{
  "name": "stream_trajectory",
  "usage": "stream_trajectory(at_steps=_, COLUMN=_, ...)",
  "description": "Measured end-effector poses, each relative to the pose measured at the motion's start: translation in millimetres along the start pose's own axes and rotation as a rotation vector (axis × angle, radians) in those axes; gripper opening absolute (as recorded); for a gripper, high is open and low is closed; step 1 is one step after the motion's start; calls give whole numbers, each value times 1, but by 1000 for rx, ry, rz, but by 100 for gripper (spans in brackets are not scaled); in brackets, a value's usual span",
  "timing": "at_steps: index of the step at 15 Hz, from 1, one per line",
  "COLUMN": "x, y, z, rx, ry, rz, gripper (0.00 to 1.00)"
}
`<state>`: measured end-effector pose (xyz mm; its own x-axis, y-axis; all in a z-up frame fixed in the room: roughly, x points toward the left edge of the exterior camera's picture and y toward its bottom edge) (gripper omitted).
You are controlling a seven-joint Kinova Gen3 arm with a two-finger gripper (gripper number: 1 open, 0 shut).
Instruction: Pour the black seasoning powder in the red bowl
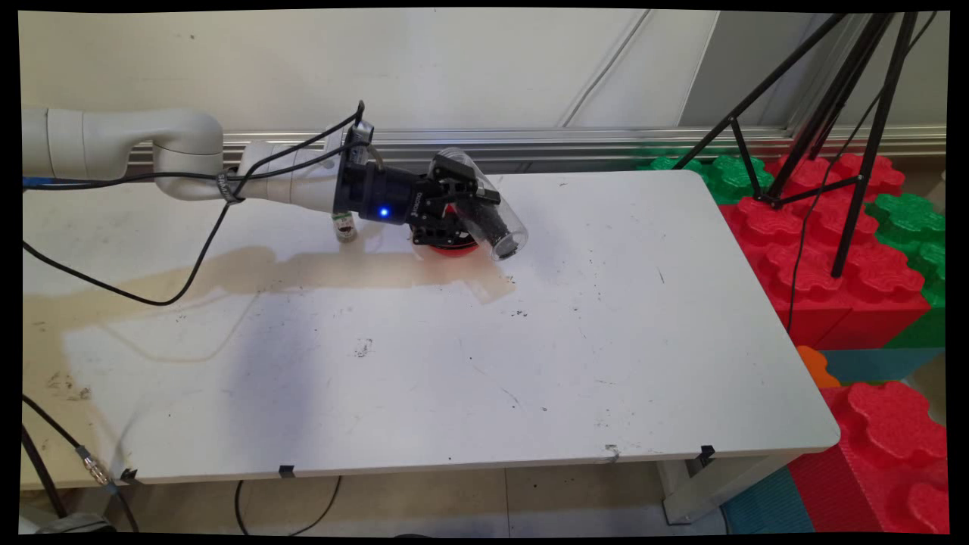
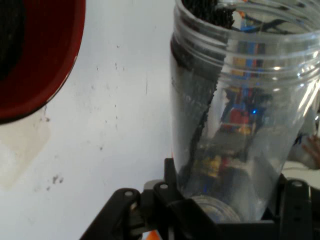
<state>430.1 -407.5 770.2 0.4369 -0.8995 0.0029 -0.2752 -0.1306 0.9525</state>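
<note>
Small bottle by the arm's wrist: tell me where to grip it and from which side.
Probably across its body, coming from the table's near side: the small bottle stands upright with bare table in front of it. The gripper is shut on the clear jar, tilted over the red bowl.

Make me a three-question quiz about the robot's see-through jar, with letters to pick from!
1. Where is the red bowl? A) beneath the gripper B) at the table's near edge C) on the floor
2. What colour are the grains in the clear jar? A) white B) black C) yellow
3. How is the jar held? A) upright B) lying on the table C) tilted, mouth down

Answers: 1 A, its rim peeks out under the hand. 2 B, dark grains line the jar. 3 C, the mouth points down toward the table.
</note>
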Motion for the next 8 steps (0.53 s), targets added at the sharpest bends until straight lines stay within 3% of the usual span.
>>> stream_trajectory(at_steps=8, x=-4, y=1, z=-9, rx=22, ry=-29, rz=320, gripper=0)
